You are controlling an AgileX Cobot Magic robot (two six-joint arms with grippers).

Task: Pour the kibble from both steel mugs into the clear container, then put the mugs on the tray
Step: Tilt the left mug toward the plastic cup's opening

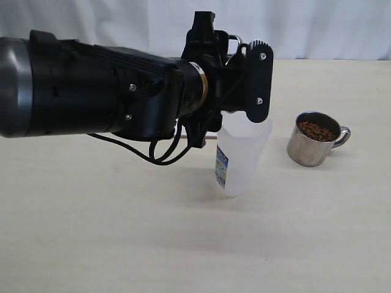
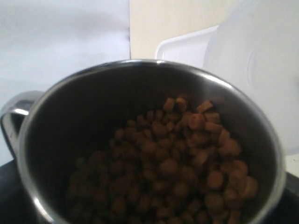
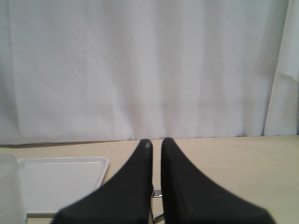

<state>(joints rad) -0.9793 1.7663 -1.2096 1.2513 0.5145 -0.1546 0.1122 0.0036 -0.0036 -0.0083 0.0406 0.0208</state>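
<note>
My left gripper (image 1: 241, 61) is shut on a steel mug (image 2: 93, 93), held in the air just above the rim of the clear container (image 1: 241, 155). In the exterior view only the mug's loop handle (image 1: 234, 40) shows behind the gripper. Kibble (image 2: 187, 154) fills the mug's bottom, heaped toward the side nearest the container (image 2: 261, 70). No kibble shows through the container's wall. The second steel mug (image 1: 311, 146) stands on the table to the container's right, full of kibble (image 1: 316, 130). My right gripper (image 3: 156, 142) is shut and empty, out of the exterior view.
The white tray (image 3: 60, 179) lies flat and bare beyond the container (image 3: 9, 191), and its corner (image 2: 187, 46) shows behind the held mug. A white curtain closes off the back of the table. My left arm (image 1: 91, 88) spans the left half of the exterior view.
</note>
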